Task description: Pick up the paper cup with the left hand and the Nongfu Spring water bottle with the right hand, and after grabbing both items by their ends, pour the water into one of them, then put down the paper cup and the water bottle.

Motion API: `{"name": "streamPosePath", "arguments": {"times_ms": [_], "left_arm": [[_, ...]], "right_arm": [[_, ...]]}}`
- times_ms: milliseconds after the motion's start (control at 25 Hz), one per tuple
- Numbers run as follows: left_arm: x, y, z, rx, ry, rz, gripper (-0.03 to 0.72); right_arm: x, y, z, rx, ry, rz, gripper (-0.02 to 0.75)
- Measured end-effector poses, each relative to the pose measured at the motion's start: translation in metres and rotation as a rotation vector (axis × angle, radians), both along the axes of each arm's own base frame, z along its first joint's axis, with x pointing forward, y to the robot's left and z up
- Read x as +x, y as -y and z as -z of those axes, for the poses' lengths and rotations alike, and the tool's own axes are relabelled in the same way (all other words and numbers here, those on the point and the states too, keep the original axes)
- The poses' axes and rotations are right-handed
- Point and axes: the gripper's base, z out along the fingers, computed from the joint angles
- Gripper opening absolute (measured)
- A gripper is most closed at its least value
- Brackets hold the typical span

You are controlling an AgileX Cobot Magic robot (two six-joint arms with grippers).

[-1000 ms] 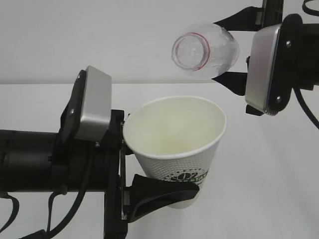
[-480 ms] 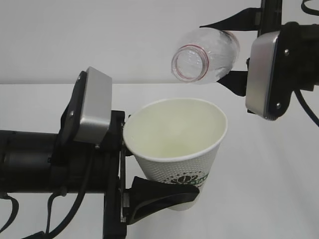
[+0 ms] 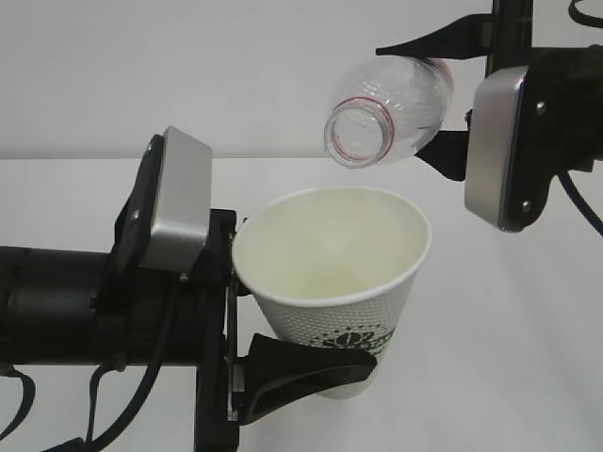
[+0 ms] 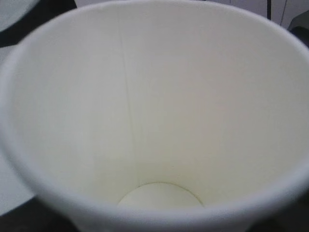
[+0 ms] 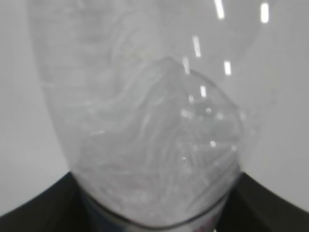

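Paper cup [image 3: 332, 282]: upright, clamped low by left gripper [image 3: 311, 363]. Water bottle [image 3: 391, 108]: at one o'clock above it, tipped mouth-down, clamped by right gripper [image 3: 441, 94].

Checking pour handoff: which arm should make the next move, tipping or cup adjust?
Right, probably. Its tool holds the water bottle tipped mouth-down above the paper cup. The left tool only needs to hold the cup upright; no water shows inside it.
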Motion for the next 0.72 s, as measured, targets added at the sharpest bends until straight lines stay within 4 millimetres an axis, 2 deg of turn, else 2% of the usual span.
{"name": "streamPosePath", "arguments": {"times_ms": [720], "left_arm": [[0.0000, 0.0000, 0.0000, 0.000, 0.000, 0.000, 0.522]], "right_arm": [[0.0026, 0.0013, -0.0054, 0.001, 0.088, 0.021, 0.471]]}}
